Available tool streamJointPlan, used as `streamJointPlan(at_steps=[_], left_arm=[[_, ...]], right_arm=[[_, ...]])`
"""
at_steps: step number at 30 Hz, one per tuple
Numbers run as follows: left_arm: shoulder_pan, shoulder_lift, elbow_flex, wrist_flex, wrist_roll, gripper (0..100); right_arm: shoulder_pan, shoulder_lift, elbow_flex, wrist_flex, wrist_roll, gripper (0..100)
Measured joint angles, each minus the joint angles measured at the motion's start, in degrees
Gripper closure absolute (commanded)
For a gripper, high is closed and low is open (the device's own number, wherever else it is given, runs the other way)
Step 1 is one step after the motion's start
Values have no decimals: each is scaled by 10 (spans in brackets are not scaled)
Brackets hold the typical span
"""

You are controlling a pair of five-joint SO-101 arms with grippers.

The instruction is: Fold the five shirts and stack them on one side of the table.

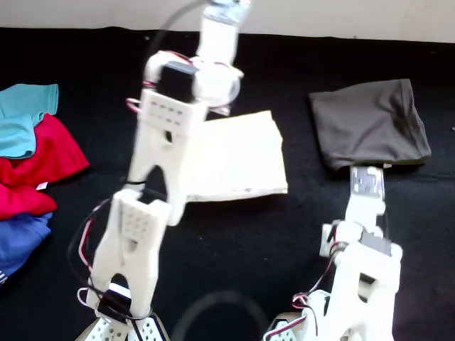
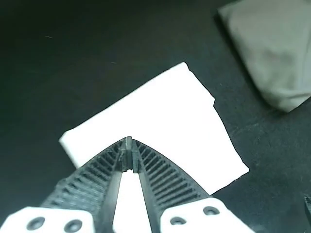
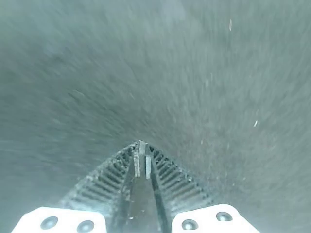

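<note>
White folded shirt (image 1: 245,156) sits mid-table, right under the left gripper (image 2: 129,143), which hangs above it w/ jaws pinched together, nothing in them. Shirt's roughly square, so no real long axis to line up on; its edges run a bit skewed to the table's edges. Grey folded shirt (image 1: 370,124) lies toward the far right corner, apart from the white one, black gap between them. Right gripper (image 3: 141,144) is low over bare cloth, short of grey's near edge, jaws closed tip to tip; can't tell if any fabric is caught. Three unfolded ones are heaped at the left edge: teal shirt (image 1: 25,114) partly over red shirt (image 1: 43,167), blue shirt (image 1: 21,238) nearest the arms. My read: 2 of 5 folded, not stacked yet. Next move prob hinges on white going onto grey, i.e. toward the right edge. Left arm is nearer white, so I'd open it and come down on the edge facing grey. Table (image 1: 249,249) is flat black cloth, low contrast vs grey. Pale wall (image 1: 355,14) runs behind the far edge.
</note>
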Motion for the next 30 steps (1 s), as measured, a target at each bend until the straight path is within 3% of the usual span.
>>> streamJointPlan(at_steps=[6,13,20,25,30], left_arm=[[-63,-214,264,0,-1,986],[-179,-430,634,-57,-1,986],[-230,-620,992,-204,0,986],[-279,-723,1239,-372,1,986],[-309,-773,1426,-524,-39,986]], right_arm=[[-85,1,-169,137,-5,971],[-185,29,-278,157,-76,762],[-255,201,-416,157,-120,756],[-268,351,-554,177,-171,676],[-284,490,-683,207,-212,673]])
